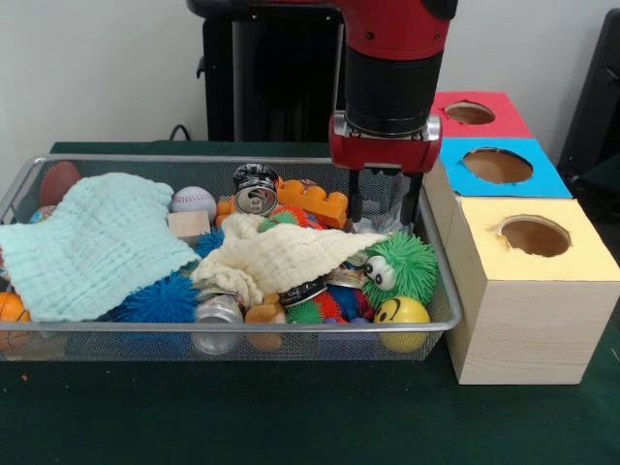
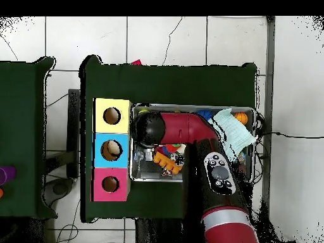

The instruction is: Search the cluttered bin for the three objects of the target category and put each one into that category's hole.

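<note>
Just below the spread end effector (image 1: 385, 208), green googly-eyed ball (image 1: 401, 268), untouched

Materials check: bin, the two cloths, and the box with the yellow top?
Bin: wire mesh, likely metal; contents show through its walls.
Mint cloth: soft waffle-weave fabric, gridded texture.
Cream cloth: similar textured fabric, crumpled.
Yellow-topped box: light wood by its grain, matte; top looks like paper or paint.

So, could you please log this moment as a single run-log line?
gripper: open, empty | position: above wire bin, yellow-box end | below: cream cloth, green puffer ball
</note>
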Controlling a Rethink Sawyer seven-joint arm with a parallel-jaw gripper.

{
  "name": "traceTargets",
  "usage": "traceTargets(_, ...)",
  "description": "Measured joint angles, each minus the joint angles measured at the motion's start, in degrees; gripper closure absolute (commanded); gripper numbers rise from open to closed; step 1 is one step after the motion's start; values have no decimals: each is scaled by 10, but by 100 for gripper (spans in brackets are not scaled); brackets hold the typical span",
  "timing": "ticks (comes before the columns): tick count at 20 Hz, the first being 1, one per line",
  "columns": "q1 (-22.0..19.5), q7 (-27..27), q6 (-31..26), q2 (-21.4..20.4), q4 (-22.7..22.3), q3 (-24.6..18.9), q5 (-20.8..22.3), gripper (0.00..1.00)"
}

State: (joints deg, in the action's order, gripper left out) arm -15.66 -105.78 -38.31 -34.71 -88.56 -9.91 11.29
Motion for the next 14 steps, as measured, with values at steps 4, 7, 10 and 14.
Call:
traceTargets(4,0,0,9,-6,-5,0,4,0)
traceTargets(7,0,0,20,-19,-10,0,7,0)
traceTargets(10,-5,0,21,-27,-10,-1,9,0)
traceTargets(14,-28,0,21,-33,-10,-10,10,0)
